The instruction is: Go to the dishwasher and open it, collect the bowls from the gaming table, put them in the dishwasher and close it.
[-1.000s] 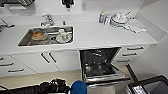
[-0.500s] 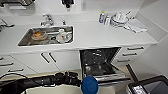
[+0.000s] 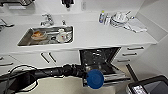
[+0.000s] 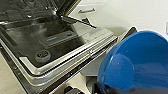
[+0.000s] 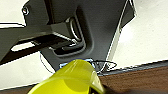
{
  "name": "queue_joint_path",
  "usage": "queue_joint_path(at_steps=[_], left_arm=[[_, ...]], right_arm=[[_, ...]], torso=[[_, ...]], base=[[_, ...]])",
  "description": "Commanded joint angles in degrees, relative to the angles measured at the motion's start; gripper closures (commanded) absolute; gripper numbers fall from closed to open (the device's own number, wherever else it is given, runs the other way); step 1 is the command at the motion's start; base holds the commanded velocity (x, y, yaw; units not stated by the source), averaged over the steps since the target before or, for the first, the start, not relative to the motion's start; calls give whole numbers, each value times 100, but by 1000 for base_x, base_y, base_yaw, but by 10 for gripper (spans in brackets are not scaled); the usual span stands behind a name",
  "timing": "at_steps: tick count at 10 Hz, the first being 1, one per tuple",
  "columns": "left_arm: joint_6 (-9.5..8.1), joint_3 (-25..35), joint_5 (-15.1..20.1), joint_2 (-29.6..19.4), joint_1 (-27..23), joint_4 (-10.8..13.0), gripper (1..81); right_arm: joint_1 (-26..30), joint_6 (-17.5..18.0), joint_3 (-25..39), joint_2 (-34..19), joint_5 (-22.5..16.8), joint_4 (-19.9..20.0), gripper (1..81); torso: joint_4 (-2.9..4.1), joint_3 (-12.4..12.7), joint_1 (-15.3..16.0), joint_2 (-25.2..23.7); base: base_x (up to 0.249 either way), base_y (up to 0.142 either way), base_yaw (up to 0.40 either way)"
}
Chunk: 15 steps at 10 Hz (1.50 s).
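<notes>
White kitchen counter (image 3: 100, 35) runs along the wall, with a sink (image 3: 46, 36) full of dishes and no writing I can read anywhere. Below it the dishwasher (image 3: 100, 60) stands open, its door (image 4: 57, 47) folded down flat. The left arm reaches in low, and the left gripper (image 3: 86, 75) pinches the blue bowl (image 3: 95, 79) just above the door's front edge; I cannot tell how the right gripper stands, though a yellow cup (image 5: 72, 80) shows close to it.

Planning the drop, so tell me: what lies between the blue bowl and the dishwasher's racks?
In the head view, the open door of the dishwasher lies between; the blue bowl hangs over its front edge.
</notes>
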Motion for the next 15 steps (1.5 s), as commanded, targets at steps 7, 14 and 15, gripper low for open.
queue_joint_path(at_steps=[7, 14, 15], left_arm=[[-29, 123, 222, 211, -720, -39, 811], [-29, -114, 196, 474, -719, 215, 811], [-38, -246, 170, 587, -771, 321, 811]], right_arm=[[-90, 7, 11, -59, -306, -97, 811], [-90, 7, 11, -50, -306, -106, 811], [-108, 7, 11, -50, -306, -106, 811]], torso=[[0, -2, -9, 0], [0, -5, 0, 6], [0, -5, 0, 6]], base=[[44, 0, 0], [101, 0, 0], [116, 0, 0]])
